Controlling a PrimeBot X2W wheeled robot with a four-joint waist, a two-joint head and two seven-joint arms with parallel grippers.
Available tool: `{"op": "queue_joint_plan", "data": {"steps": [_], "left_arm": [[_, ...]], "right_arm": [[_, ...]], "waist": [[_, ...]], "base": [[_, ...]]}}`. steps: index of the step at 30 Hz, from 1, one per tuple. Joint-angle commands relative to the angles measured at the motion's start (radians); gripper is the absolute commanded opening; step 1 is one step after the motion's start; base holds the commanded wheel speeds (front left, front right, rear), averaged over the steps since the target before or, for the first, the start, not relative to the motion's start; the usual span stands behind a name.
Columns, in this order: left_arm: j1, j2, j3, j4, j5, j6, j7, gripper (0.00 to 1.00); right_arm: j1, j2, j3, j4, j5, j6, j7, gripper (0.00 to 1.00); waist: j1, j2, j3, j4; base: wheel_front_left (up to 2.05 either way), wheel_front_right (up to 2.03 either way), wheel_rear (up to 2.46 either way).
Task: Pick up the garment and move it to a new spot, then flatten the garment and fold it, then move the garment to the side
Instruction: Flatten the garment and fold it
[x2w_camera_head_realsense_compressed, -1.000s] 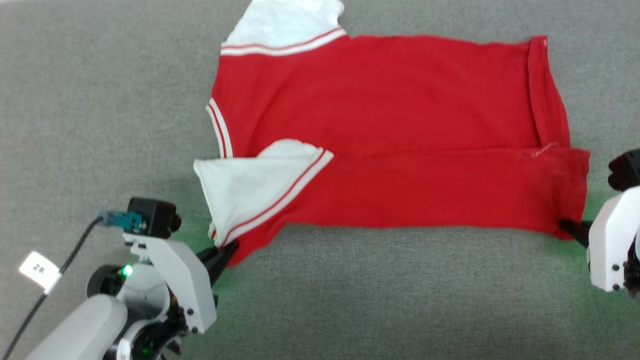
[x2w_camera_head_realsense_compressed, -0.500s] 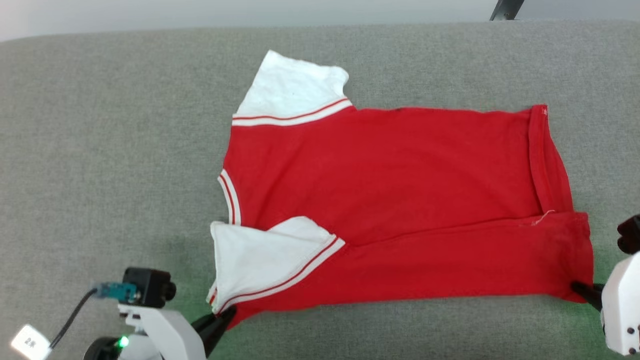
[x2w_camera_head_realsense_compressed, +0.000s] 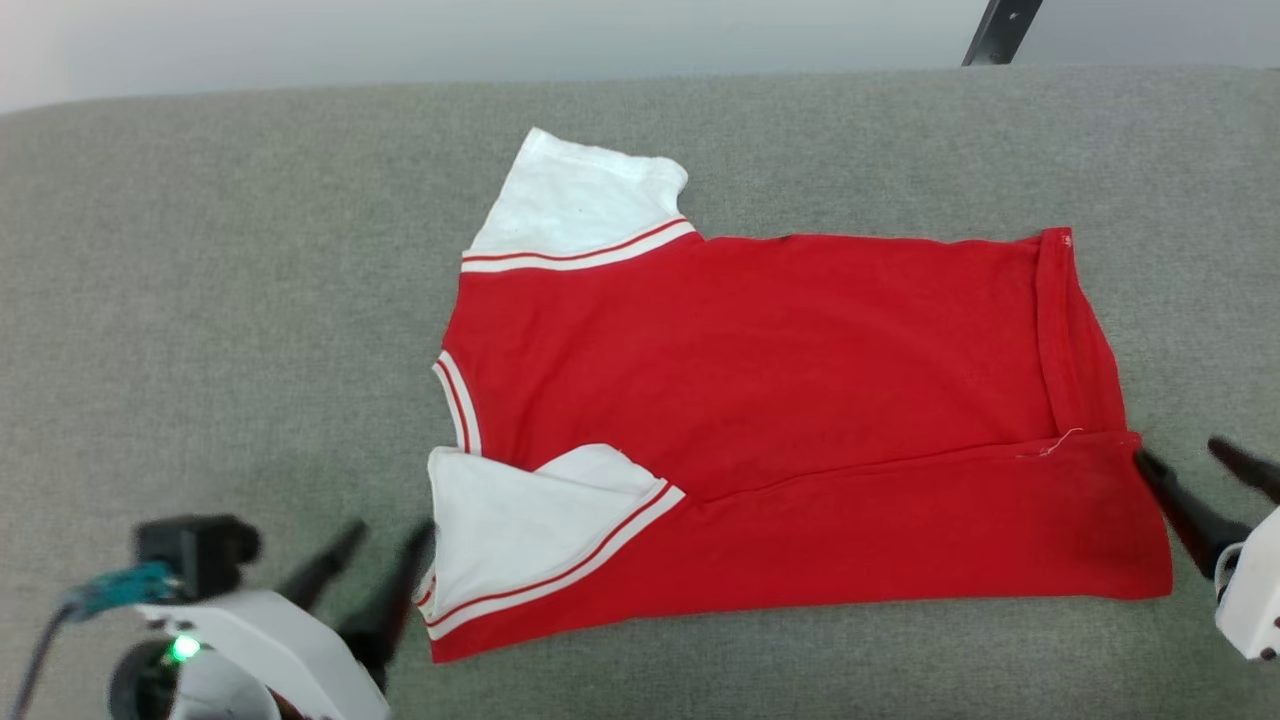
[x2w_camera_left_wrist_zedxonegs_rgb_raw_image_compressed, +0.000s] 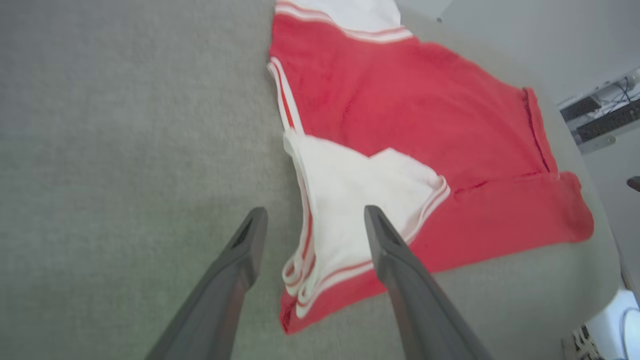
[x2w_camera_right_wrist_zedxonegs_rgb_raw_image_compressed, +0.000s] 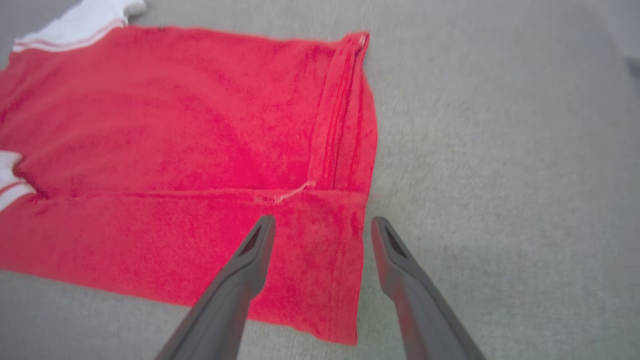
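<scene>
– Two grippers, and both stand spread wide with nothing between their fingers. Your left gripper (x2w_camera_head_realsense_compressed: 390, 535) sits just beside the near white sleeve (x2w_camera_head_realsense_compressed: 520, 530). In the left wrist view its fingers straddle that sleeve's striped corner. They do not touch the cloth.

– And my right one?

– Your right gripper (x2w_camera_head_realsense_compressed: 1178, 452) is at the hem end. In its wrist view one finger (x2w_camera_right_wrist_zedxonegs_rgb_raw_image_compressed: 250, 270) hangs over red cloth, the other over the bare grey fabric surface (x2w_camera_head_realsense_compressed: 200, 300).

– Where does the garment lie?

– The red jersey shirt (x2w_camera_head_realsense_compressed: 780, 380) lies flat near the middle of that surface, neck end toward your left, hem (x2w_camera_head_realsense_compressed: 1070, 330) toward your right. Its near long edge is folded over the body as a band, with the near sleeve turned in on top. The far sleeve (x2w_camera_head_realsense_compressed: 580, 195) points away from you.
</scene>
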Motion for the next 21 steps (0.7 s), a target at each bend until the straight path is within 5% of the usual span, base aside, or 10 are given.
{"op": "queue_joint_plan", "data": {"steps": [1,7,12,21], "left_arm": [[0.008,-0.011,0.024,-0.001,0.016,0.011,-0.043,1.0],[-0.047,-0.059,0.09,0.046,0.08,-0.011,-0.228,1.0],[-0.18,-0.084,0.127,0.134,0.123,-0.081,-0.337,1.0],[-0.608,-0.074,0.14,0.421,0.169,-0.21,-0.318,1.0]], "right_arm": [[-0.009,0.01,-0.012,-0.009,-0.019,-0.001,-0.046,1.0],[-0.022,0.099,-0.016,-0.004,-0.065,-0.001,-0.248,1.0],[-0.038,0.195,0.0,0.014,-0.082,-0.001,-0.408,1.0],[-0.077,0.259,0.108,0.06,-0.099,-0.001,-0.559,1.0]], "waist": [[0.0,0.0,-0.007,-0.005],[0.0,0.0,-0.018,-0.023],[0.0,0.0,-0.012,-0.056],[0.0,0.0,0.053,-0.18]], "base": [[0.0,0.0,0.0],[0.0,0.0,0.0],[0.0,0.0,0.0],[0.0,0.0,0.0]]}}
